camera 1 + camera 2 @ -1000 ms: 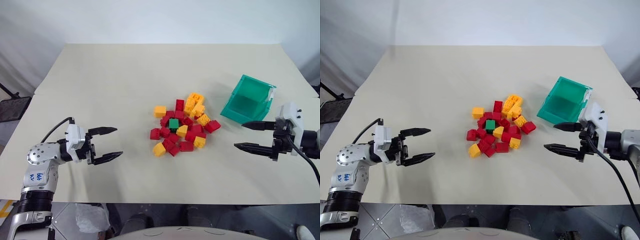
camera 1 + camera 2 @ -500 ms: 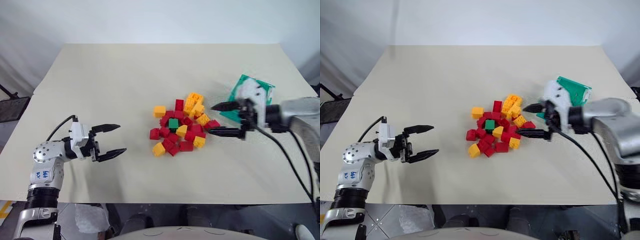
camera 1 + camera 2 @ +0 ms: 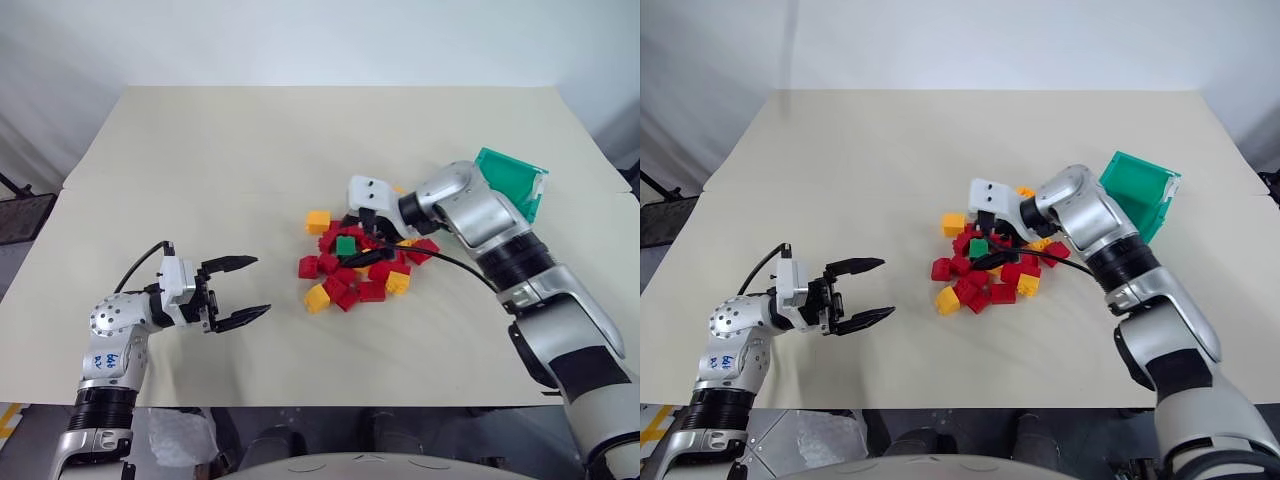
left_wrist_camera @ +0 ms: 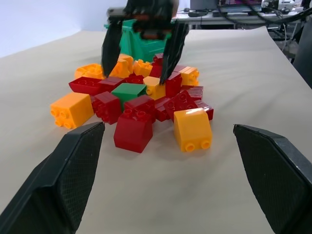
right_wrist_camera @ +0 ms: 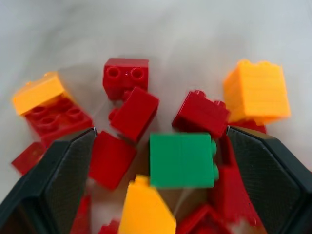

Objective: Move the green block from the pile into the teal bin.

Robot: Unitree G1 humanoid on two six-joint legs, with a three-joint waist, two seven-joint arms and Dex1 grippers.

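The beige surface (image 3: 250, 150) carries everything. The bin (image 3: 512, 180) sits behind the right hand's arm, partly hidden by it, well apart from the left hand. The pile (image 3: 360, 255) of red and yellow-orange bricks lies directly under the right hand (image 3: 362, 240), and ahead of the left hand (image 3: 250, 288), with bare surface between that hand and the nearest bricks. The right hand hangs over the pile with its fingers spread wide, pointing down at the bricks, gripping nothing. The left hand hovers low over the surface, fingers also spread and holding nothing, aimed toward the pile. The green block (image 5: 182, 160) lies in the pile between the right hand's two fingers, just below their tips, red bricks touching it on several sides
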